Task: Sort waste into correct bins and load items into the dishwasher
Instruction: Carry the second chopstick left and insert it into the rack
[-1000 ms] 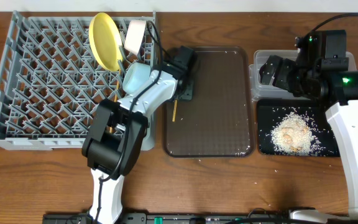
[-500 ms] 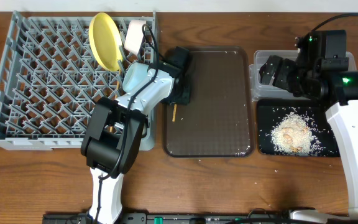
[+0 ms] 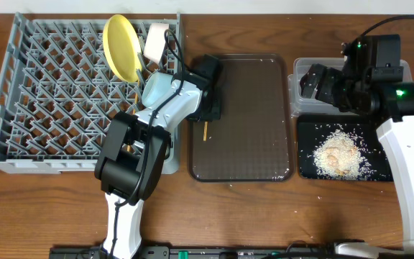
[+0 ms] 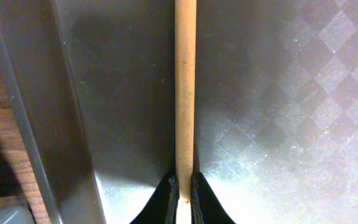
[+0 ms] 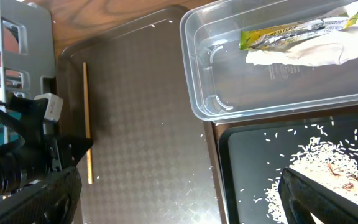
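Right, biggest first: grey plastic dish rack [image 3: 63,93], square, lattice base w/ rows of upright pegs, on the left of the wood-grain table [image 3: 336,216]. Just right of it is the dark-brown tray [image 3: 250,144], rectangular w/ rounded corners, raised rim and a checked embossed texture that's shiny up close.

On the far right sits the clear plastic tub [image 5: 204,93], rectangular w/ smooth walls. The glossy black tray [image 3: 379,173] lies just in front of it, touching or nearly so. It holds a heap of whitish rice scraps [image 3: 338,155], w/ loose grains scattered around.

In the rack's far right part, the round yellow plate [image 3: 122,47] stands on edge. A white bowl [image 3: 157,39] is tilted beside it, and the light-blue bowl [image 3: 157,90] sits nearer, partly behind the left arm.

The right gripper [image 3: 322,83] hangs over the tub w/ fingers spread wide and nothing between them.

The left gripper [image 4: 183,194] is down on the brown tray near its left rim, w/ tips pinched tight on a thin, round, pale wooden chopstick [image 4: 185,93] that lies flat on the tray.

Inside the tub are a crumpled white tissue [image 5: 303,53] and a green-and-yellow snack wrapper [image 5: 297,30], touching. The wrapper has print, too small to read.
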